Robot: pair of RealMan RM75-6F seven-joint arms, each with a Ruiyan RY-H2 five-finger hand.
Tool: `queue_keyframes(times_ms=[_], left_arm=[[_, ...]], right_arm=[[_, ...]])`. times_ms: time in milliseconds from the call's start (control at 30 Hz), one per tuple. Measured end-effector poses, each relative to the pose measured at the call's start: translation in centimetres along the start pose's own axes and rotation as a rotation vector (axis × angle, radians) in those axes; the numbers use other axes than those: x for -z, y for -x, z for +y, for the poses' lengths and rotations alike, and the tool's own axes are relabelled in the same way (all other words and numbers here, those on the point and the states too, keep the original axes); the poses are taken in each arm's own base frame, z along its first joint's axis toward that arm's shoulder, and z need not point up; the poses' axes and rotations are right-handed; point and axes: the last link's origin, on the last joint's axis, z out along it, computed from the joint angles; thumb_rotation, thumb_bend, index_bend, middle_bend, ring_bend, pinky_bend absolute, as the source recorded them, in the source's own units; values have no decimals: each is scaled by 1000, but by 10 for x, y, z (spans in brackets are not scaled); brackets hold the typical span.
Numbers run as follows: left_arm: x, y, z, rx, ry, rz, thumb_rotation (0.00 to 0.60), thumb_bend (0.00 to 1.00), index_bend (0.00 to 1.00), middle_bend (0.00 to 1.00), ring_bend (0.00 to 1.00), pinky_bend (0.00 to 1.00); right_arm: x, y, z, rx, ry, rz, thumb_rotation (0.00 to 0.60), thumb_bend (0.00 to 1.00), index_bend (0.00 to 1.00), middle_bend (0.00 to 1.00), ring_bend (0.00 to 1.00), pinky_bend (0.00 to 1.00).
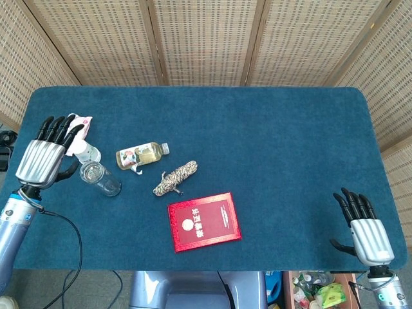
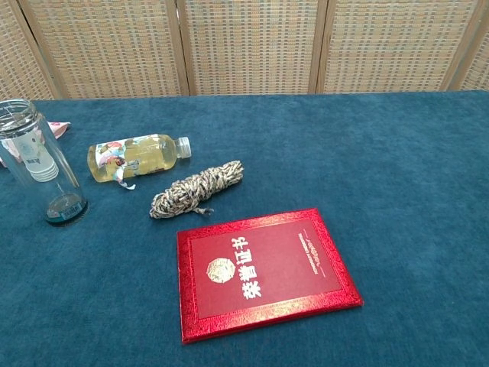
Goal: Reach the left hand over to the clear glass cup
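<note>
The clear glass cup (image 1: 100, 178) (image 2: 40, 163) stands upright on the blue table, left of centre. My left hand (image 1: 44, 156) hovers just left of it with fingers spread apart, holding nothing and not touching the glass; it shows only in the head view. My right hand (image 1: 364, 225) hovers over the table's near right corner, fingers extended and empty.
A small bottle of yellow drink (image 1: 140, 155) (image 2: 134, 157) lies on its side right of the cup. A coil of rope (image 1: 175, 177) (image 2: 195, 188) and a red certificate book (image 1: 204, 221) (image 2: 263, 269) lie toward the centre. A pink-and-white packet (image 1: 80, 121) sits behind the left hand.
</note>
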Motion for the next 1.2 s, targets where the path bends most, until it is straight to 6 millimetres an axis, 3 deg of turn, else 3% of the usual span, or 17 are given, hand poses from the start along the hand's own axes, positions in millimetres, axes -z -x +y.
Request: queue_keyframes(times_ms=[233, 467, 667, 867, 1200], left_arm=[[40, -4, -1, 41, -20, 41, 600, 201, 0, 0, 0, 0], [92, 22, 1, 25, -52, -12, 600, 133, 0, 0, 0, 0], [125, 43, -2, -6, -82, -75, 600, 123, 0, 0, 0, 0], [150, 56, -11, -33, -115, -117, 600, 122, 0, 0, 0, 0], [169, 75, -21, -54, -150, -133, 600, 120, 0, 0, 0, 0]], right_arm=[[1, -1, -1, 0, -9, 9, 600, 0, 3, 0, 0, 0], [1, -1, -1, -1, -16, 21, 600, 0, 3, 0, 0, 0], [1, -2, -2, 2, -28, 30, 600, 0, 0, 0, 0, 0], [1, -2, -4, 5, -36, 43, 600, 0, 0, 0, 0, 0], [0, 3, -6, 20, -35, 28, 600, 0, 0, 0, 0, 0]])
